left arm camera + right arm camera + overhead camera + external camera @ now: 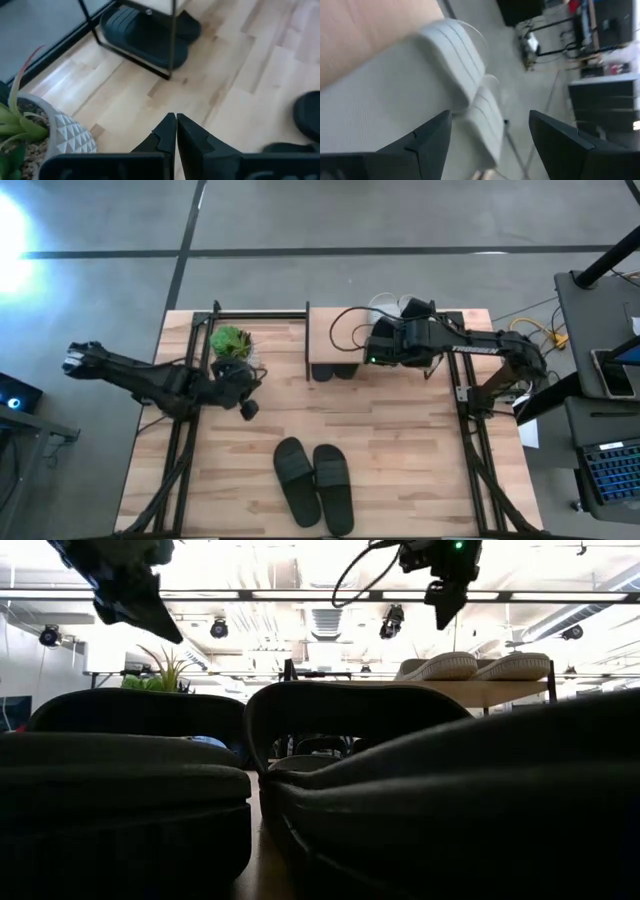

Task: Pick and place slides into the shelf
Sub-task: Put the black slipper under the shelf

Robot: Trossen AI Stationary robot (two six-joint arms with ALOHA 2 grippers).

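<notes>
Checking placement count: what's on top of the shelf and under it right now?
On the shelf: two light grey slides, partly hidden from above by the right end effector. Under it: a black pair, heels showing; the rest is covered.

floor: grey concrete [400,215] | ceiling: bright strip lights [300,595] | side: desk with laptop [610,470]

Two light grey rubber slides [392,306] atop one wooden-topped shelf [335,330], two black slides [333,371] beneath, two more [313,483] on the table, one potted plant [231,343].

free: bare tabletop [420,450] right of black slides [313,483] | blocked: plant [231,345] beside shelf [340,330]
</notes>
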